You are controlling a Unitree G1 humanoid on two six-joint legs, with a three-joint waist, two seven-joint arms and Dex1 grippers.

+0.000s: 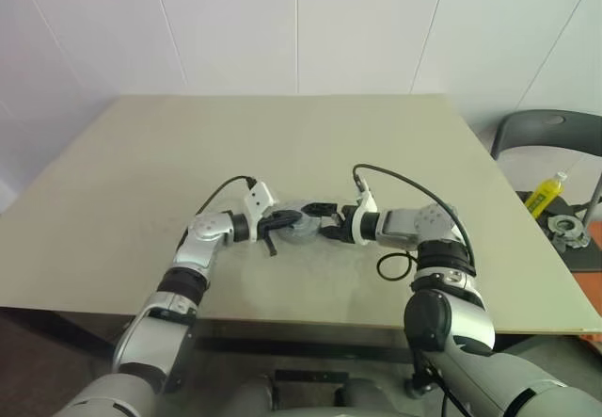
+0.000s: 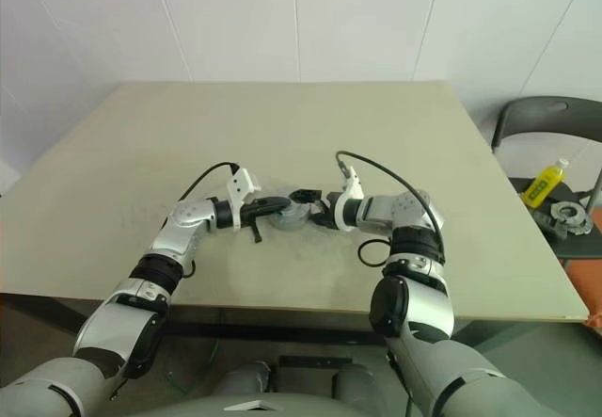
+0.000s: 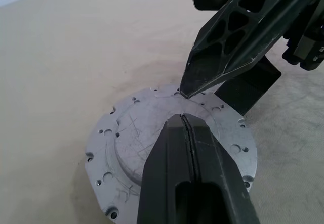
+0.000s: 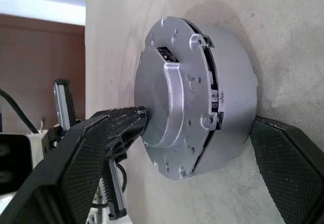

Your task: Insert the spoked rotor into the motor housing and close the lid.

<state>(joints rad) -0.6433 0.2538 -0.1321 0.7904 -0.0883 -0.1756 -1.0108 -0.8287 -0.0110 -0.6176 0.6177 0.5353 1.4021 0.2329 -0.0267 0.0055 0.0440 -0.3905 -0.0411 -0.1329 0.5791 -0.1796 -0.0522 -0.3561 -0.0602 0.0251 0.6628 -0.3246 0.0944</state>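
Silver lid atop motor housing, between open right end effector fingers.

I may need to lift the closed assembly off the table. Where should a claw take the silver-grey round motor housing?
Probably by the smooth cylindrical side wall of the silver-grey round motor housing, fingers coming in level from opposite sides. The stepped, screw-holed lid on top offers little to pinch, and the right claw already straddles the wall, open.

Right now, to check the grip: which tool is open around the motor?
The right tool: its fingers straddle the motor housing. The left tool is shut above the lid.
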